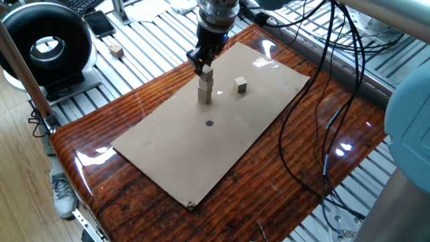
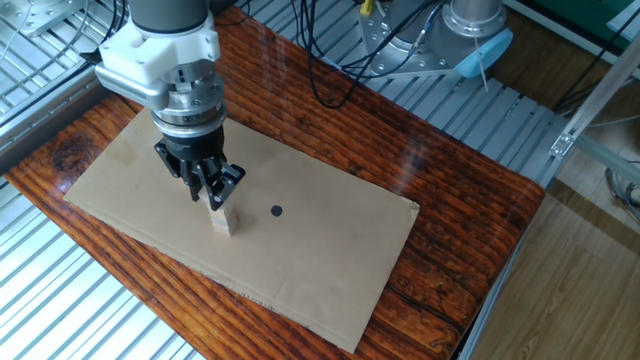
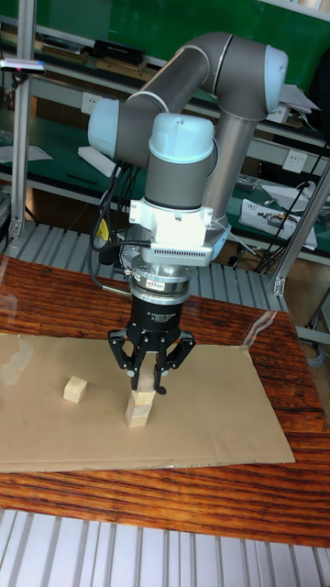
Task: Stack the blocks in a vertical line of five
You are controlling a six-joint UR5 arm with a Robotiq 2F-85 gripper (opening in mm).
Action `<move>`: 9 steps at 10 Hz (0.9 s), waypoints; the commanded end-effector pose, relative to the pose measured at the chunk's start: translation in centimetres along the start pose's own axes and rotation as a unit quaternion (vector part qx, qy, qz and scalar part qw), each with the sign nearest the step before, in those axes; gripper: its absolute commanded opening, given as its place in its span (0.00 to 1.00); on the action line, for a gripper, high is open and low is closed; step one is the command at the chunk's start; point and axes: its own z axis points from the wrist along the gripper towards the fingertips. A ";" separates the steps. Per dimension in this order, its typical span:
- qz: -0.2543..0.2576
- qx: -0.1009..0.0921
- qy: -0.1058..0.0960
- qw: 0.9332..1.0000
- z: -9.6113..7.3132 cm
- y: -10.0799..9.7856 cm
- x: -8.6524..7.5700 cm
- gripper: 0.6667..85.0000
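A stack of three tan blocks (image 1: 205, 89) stands on the cardboard sheet (image 1: 222, 141), also seen as the stack (image 2: 223, 220) and the stack (image 3: 138, 406). My gripper (image 1: 203, 62) hangs straight over it, its fingers (image 3: 129, 361) closed on the top block, holding it. From the other side the gripper (image 2: 213, 193) hides most of the stack. One loose block (image 1: 240, 83) lies on the sheet just beyond the stack, and it is the loose block (image 3: 75, 390) in the tall view. Another block (image 1: 117, 50) sits off the table on the slatted metal surface.
A small black dot (image 1: 209, 123) marks the sheet in front of the stack. The glossy wooden table (image 1: 94, 144) ends close to the sheet. A black round device (image 1: 46, 48) stands at the left, and cables (image 1: 329, 101) hang at the right.
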 end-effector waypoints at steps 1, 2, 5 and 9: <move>0.002 -0.008 -0.004 1.000 -0.1 0.3 -0.3 0.32; 0.001 -0.008 -0.004 1.000 -0.1 0.3 -0.3 0.32; 0.001 -0.005 -0.006 1.000 0.1 0.3 -0.4 0.35; 0.000 -0.007 -0.006 1.000 0.1 0.5 -0.3 0.37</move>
